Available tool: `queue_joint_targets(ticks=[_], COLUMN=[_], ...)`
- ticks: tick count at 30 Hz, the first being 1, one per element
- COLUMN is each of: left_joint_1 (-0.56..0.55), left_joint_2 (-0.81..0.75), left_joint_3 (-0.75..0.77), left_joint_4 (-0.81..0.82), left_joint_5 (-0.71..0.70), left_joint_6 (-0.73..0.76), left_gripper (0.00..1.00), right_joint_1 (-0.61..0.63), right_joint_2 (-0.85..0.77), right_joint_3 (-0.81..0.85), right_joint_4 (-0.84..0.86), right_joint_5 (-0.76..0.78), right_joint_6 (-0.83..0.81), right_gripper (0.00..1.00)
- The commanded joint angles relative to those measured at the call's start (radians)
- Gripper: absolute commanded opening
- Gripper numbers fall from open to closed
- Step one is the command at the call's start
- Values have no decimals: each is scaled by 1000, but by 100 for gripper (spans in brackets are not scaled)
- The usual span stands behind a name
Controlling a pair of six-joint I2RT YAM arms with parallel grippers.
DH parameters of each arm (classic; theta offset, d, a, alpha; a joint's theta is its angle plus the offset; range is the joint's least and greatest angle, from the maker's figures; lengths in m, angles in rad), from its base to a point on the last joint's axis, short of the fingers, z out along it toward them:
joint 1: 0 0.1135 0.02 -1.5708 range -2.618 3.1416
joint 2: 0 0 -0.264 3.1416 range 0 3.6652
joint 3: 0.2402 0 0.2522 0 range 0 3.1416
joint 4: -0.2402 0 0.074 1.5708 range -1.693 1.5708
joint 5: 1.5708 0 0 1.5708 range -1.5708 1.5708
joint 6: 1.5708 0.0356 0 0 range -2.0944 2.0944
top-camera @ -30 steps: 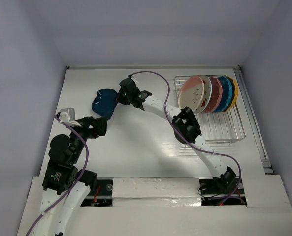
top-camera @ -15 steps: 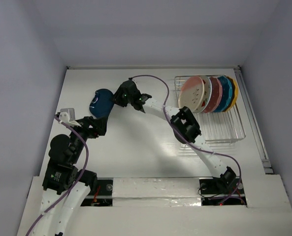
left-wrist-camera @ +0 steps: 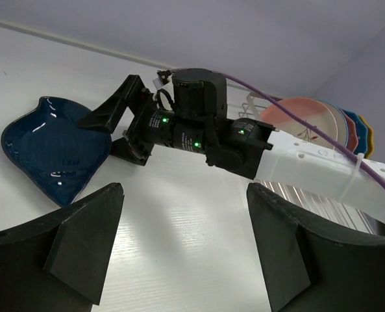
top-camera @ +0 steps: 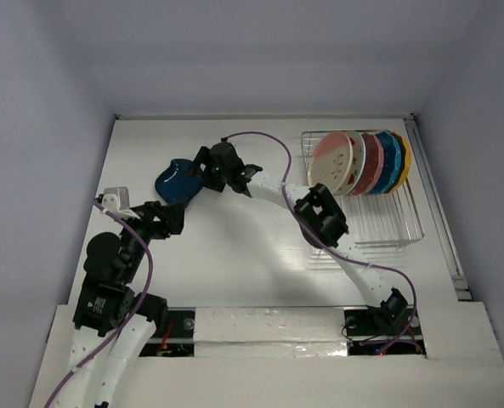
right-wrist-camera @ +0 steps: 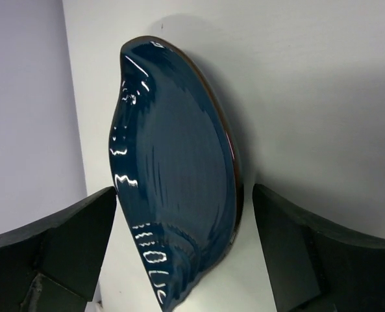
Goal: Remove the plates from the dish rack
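Our right wrist view shows our right gripper [right-wrist-camera: 184,190] wide open by the blue plate [right-wrist-camera: 173,149]. Our left gripper [left-wrist-camera: 184,188] is open, empty. The plate lies flatter than before.

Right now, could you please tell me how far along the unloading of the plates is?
One looks done: the dark blue plate lies on the table, out of the rack. Nothing is in hand: the right gripper is open at that plate's edge, and the left gripper is open and empty. Left: what look like five plates standing in the rack.
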Motion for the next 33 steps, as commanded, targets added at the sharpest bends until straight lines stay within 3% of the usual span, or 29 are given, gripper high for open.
queue_joint_targets(ticks=[1,9,11,12,13,16,17,18,20,21,24,27,29,31,33], left_joint_1=[-5,-5,-5,-5,-5,-5,-5,-5,-5,-5,4,4,4,4,4], left_joint_2=[-6,0,2,2,3,10,11,13,16,16,16,22,26,33,36], left_joint_3=[7,7,7,7,7,7,7,7,4,4,3,3,3,4,7], left_joint_4=[27,30,30,28,28,28,30,31,33,33,36,39,39,41,36], left_joint_5=[-2,2,3,2,2,3,9,11,12,9,0,8,17,20,18], left_joint_6=[-3,-2,-2,-2,-2,0,1,3,4,4,4,4,6,9,10], left_gripper=[74,74,74,74,74,68,61,45,30,18,9,9,11,20,34], right_joint_1=[3,3,3,3,3,3,3,3,-24,-36,-108,-220,-280,-348,-394], right_joint_2=[-154,-251,-318,-351,-384,-544,-587,-677,-780,-881,-1025,-1208,-1331,-1394,-1443], right_joint_3=[-41,-52,-89,-155,-192,-334,-367,-402,-541,-590,-767,-930,-999,-1069,-1095], right_joint_4=[28,-79,-60,-46,-20,4,-10,-24,-47,-61,-151,-203,-202,-197,-202], right_joint_5=[53,182,206,216,236,321,350,413,473,545,623,622,596,572,556], right_joint_6=[-74,-262,-291,-318,-334,-452,-485,-553,-620,-666,-713,-719,-717,-719,-728], right_gripper=[91,95,86,76,46,0,0,0,0,0,0,14,40,58,61])
